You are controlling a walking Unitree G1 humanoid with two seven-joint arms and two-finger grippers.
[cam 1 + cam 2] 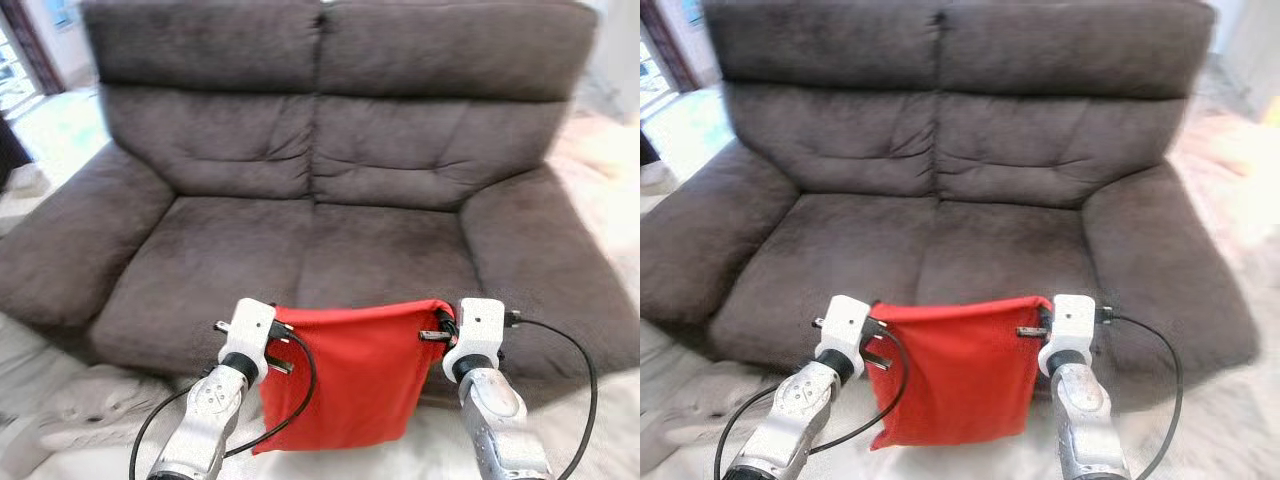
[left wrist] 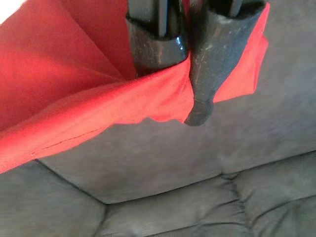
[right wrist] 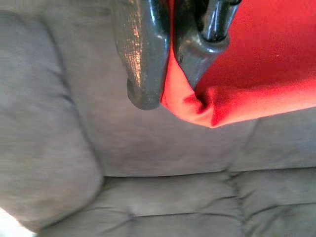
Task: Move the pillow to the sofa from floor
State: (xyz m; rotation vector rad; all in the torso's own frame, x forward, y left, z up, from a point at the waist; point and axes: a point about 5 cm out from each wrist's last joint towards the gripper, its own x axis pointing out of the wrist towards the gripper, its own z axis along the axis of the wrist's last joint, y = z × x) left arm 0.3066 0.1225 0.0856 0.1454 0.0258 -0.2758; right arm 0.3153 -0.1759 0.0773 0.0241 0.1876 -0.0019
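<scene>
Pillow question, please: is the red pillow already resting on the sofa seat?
No, the pillow hangs in front of the sofa, held at its top corners by the left gripper and right gripper.

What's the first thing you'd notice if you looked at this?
The bright red pillow jumps out: it hangs flat in the air in front of the sofa's seat, stretched between the left gripper and the right gripper, each pinching a top corner. Behind it, the big dark brown sofa spreads across the whole view.
</scene>
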